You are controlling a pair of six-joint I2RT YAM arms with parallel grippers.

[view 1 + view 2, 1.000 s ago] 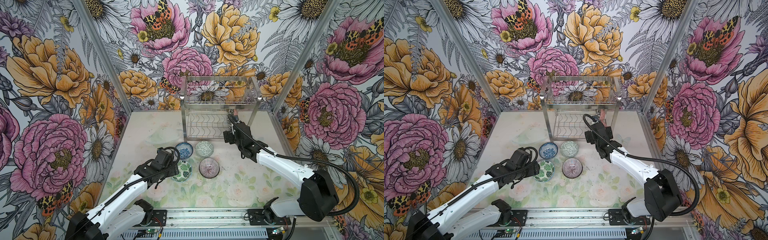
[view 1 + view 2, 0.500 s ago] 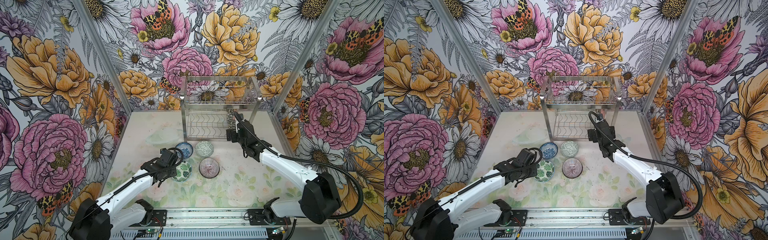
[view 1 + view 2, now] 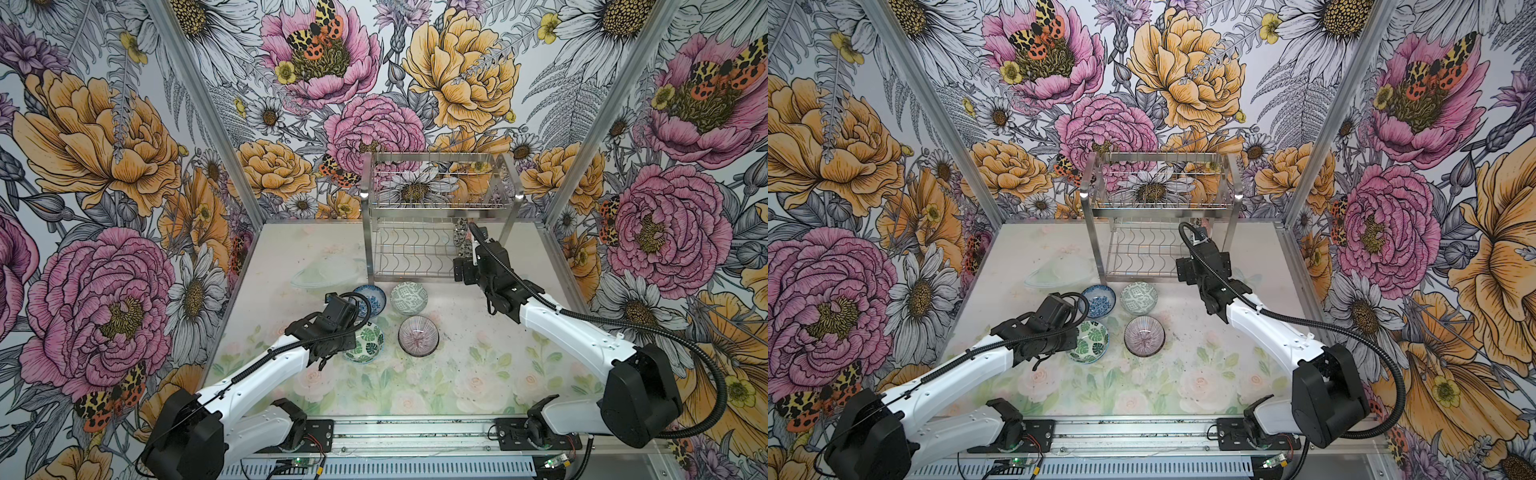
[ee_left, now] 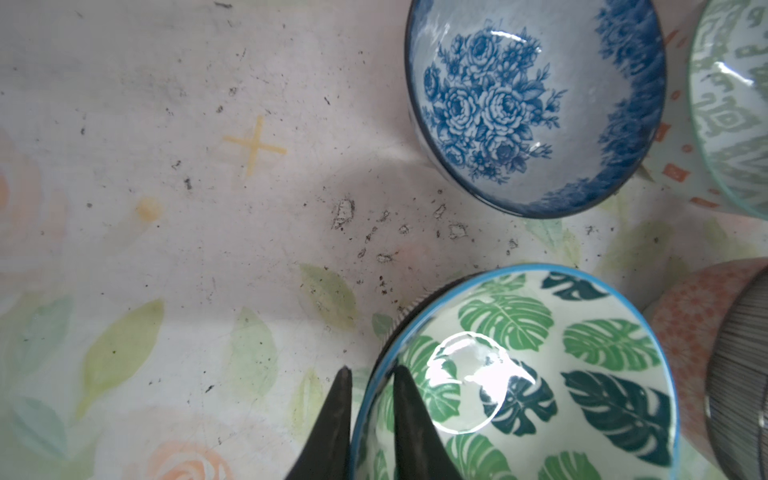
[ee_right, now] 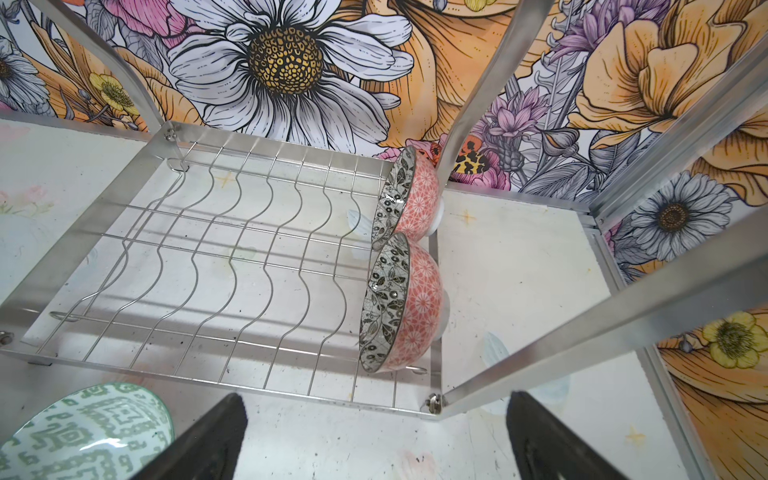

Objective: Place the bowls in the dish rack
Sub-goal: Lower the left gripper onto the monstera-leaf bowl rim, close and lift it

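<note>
Four bowls stand on the table: green leaf (image 3: 370, 345) (image 3: 1091, 344), blue floral (image 3: 371, 300) (image 4: 536, 104), grey-green patterned (image 3: 409, 296) (image 5: 83, 432) and pink striped (image 3: 418, 334) (image 3: 1144, 336). My left gripper (image 4: 372, 370) is closing on the green leaf bowl (image 4: 540, 374), one finger inside its rim and one outside. Two black-and-white floral bowls (image 5: 405, 195) (image 5: 399, 303) stand on edge at the right end of the dish rack's (image 3: 436, 208) (image 5: 249, 232) lower tier. My right gripper (image 5: 376, 399) hangs open and empty in front of that corner.
A pale shape is printed on the table left of the rack. The rack's upper basket (image 3: 1158, 195) holds nothing I can see. Floral walls close in on three sides, and the arm rail (image 3: 415, 432) runs along the front.
The left gripper came down onto the green leaf bowl's near rim and its jaws began to close on it. The right arm stayed by the rack's right corner, jaws still wide.
</note>
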